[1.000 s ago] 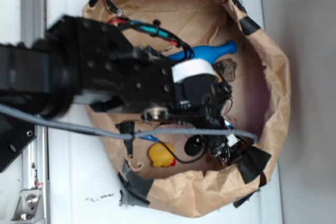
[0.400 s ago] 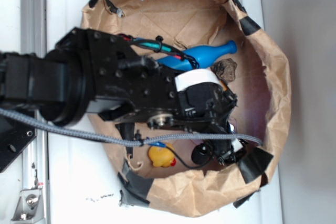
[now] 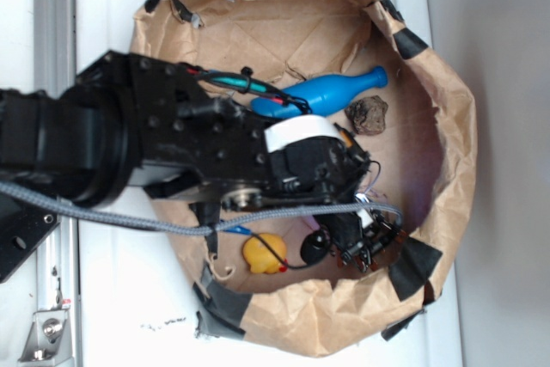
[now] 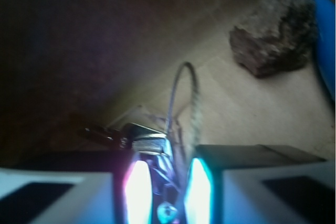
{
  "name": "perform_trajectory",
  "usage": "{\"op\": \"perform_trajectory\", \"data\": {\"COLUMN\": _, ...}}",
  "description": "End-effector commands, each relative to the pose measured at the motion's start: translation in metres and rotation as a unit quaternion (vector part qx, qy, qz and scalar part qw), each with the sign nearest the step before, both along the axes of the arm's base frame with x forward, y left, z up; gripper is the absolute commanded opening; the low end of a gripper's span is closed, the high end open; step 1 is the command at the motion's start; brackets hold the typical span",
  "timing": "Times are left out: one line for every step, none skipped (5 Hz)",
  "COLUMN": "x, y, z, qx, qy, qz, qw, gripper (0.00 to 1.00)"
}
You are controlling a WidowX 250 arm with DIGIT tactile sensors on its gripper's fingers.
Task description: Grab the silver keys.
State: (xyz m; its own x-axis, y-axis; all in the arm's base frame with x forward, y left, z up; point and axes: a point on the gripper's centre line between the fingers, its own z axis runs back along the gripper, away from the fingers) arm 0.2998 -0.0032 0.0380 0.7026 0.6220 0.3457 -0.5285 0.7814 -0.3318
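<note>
- A robot test bench in a lab rather than a home; a black robot arm [image 3: 163, 148] with exposed screws, coloured wires and a grey braided cable [image 3: 172, 223] reaches over a plain white worktop [image 3: 129, 298]
- A slotted metal rail [image 3: 51, 32] with a bolted bracket [image 3: 47, 333] runs along the worktop's edge
- A makeshift bin of crumpled brown paper [image 3: 447, 143], patched with black tape [image 3: 412, 268], holds odd props; a blue bottle [image 3: 331, 89], a brown rock [image 3: 367, 115], a yellow rubber duck [image 3: 264, 253]

No readable text, label, brand, number or sign shows in either view.
</note>
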Motion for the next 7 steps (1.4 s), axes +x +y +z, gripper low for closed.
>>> {"op": "perform_trajectory", "data": {"x": -0.001, "y": 0.003, "z": 0.011, "qx": 0.002, "qy": -0.023, "qz": -0.005, "qw": 1.0, "gripper": 0.0}}
{"op": "perform_trajectory", "data": {"x": -0.003, "y": 0.003, "z": 0.012, "qx": 0.003, "qy": -0.022, "qz": -0.005, "qw": 1.0, "gripper": 0.0}}
{"op": "perform_trajectory", "data": {"x": -0.007, "y": 0.005, "z": 0.02, "qx": 0.004, "qy": -0.016, "qz": -0.009, "qw": 1.0, "gripper": 0.0}}
{"op": "perform_trajectory", "data": {"x": -0.014, "y": 0.012, "z": 0.057, "qx": 0.023, "qy": 0.035, "qz": -0.023, "qw": 0.999, "gripper": 0.0}}
{"op": "perform_trajectory", "data": {"x": -0.026, "y": 0.036, "z": 0.105, "qx": 0.017, "qy": 0.159, "qz": -0.018, "qw": 0.987, "gripper": 0.0}}
{"op": "perform_trajectory", "data": {"x": -0.032, "y": 0.062, "z": 0.147, "qx": -0.072, "qy": 0.097, "qz": -0.059, "qw": 0.991, "gripper": 0.0}}
{"op": "perform_trajectory", "data": {"x": -0.025, "y": 0.051, "z": 0.147, "qx": -0.029, "qy": 0.085, "qz": -0.073, "qw": 0.993, "gripper": 0.0}}
